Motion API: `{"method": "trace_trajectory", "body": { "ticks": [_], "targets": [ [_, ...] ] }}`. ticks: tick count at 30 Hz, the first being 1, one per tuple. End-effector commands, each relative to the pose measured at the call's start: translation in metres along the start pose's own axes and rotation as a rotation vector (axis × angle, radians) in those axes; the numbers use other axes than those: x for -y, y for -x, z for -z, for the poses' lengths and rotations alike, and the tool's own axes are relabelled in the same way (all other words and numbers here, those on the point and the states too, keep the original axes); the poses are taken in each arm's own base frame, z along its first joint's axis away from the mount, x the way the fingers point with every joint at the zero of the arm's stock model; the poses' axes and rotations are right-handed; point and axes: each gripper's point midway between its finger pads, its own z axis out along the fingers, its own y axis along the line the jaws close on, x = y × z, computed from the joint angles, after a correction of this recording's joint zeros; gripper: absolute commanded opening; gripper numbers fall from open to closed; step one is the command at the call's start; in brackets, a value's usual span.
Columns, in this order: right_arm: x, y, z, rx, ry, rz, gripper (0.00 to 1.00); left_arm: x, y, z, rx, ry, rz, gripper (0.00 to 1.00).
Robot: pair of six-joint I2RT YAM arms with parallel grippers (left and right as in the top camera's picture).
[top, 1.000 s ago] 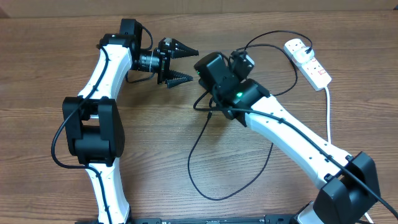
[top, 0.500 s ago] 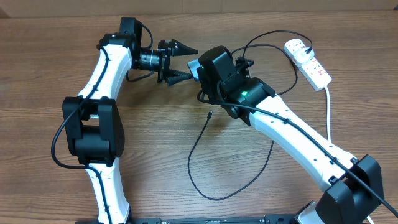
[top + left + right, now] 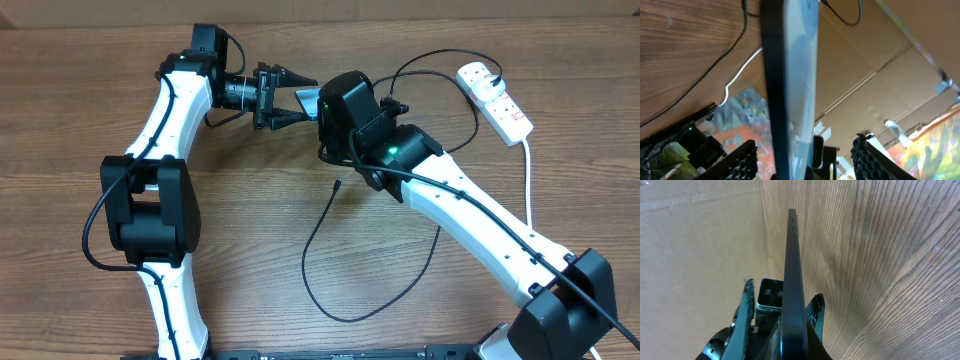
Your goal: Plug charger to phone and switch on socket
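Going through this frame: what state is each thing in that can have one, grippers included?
phone: off the table, edge-on, gripped.
charger: loose on the table, connector tip free, not in the phone.
socket: lying on the table; switch position too small to tell.
left gripper: open, fingers either side of the phone, with a gap.
right gripper: shut on the phone.

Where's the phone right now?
Top centre of the overhead view: the phone is clamped in the right gripper, and its free end sits between the open jaws of the left gripper.
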Motion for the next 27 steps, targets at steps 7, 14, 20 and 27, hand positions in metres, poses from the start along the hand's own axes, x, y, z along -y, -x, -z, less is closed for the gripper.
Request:
{"method": "trace_trajectory", "body": {
  "ticks": [7, 14, 20, 27],
  "targets": [
    [-0.032, -0.016, 0.029, -0.085, 0.084, -0.079, 0.04, 0.013, 0.008, 0.002, 0.051, -0.006, 0.021, 0.44],
    [-0.031, -0.019, 0.029, -0.099, 0.078, -0.086, 0.04, 0.013, 0.008, 0.002, 0.051, -0.007, 0.029, 0.28],
    [-0.030, -0.022, 0.029, -0.114, 0.071, -0.090, 0.04, 0.013, 0.008, 0.002, 0.050, -0.007, 0.046, 0.21],
    [-0.030, -0.028, 0.030, -0.149, 0.062, -0.108, 0.05, 0.013, 0.008, 0.002, 0.051, -0.007, 0.052, 0.25]
  ]
}}
